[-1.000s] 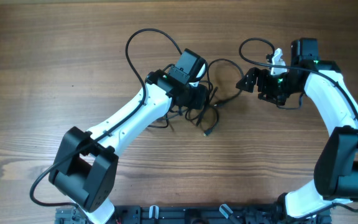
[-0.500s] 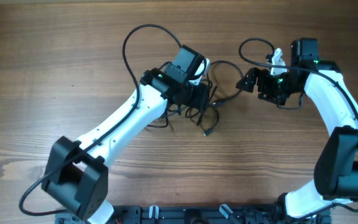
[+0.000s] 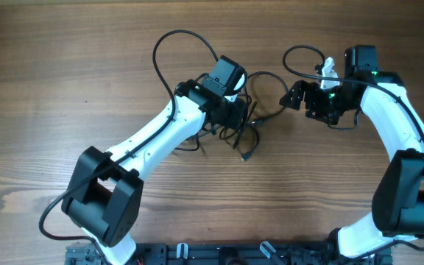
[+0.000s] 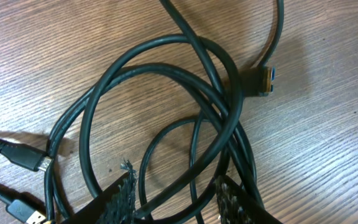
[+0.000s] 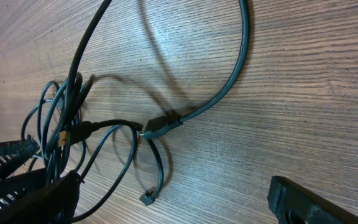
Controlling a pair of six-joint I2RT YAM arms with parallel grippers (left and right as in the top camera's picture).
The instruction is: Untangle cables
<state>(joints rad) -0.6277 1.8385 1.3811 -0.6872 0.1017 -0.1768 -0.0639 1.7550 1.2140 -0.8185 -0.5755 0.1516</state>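
The cables (image 3: 250, 121) are lying knotted in a heap between and just ahead of the left jaws. The heap's long axis is running from beyond those jaws back toward the robot's base, with one loose plug (image 3: 246, 157) pointing baseward. The left jaws are standing partly apart, straddling several strands without pinching them. The right jaws are gaping wide, holding nothing. A second plug (image 5: 157, 127) is lying just ahead of them. Bare bench (image 3: 65, 73) is spreading outward of both jaws, its one visible edge lying behind them by the arm bases.
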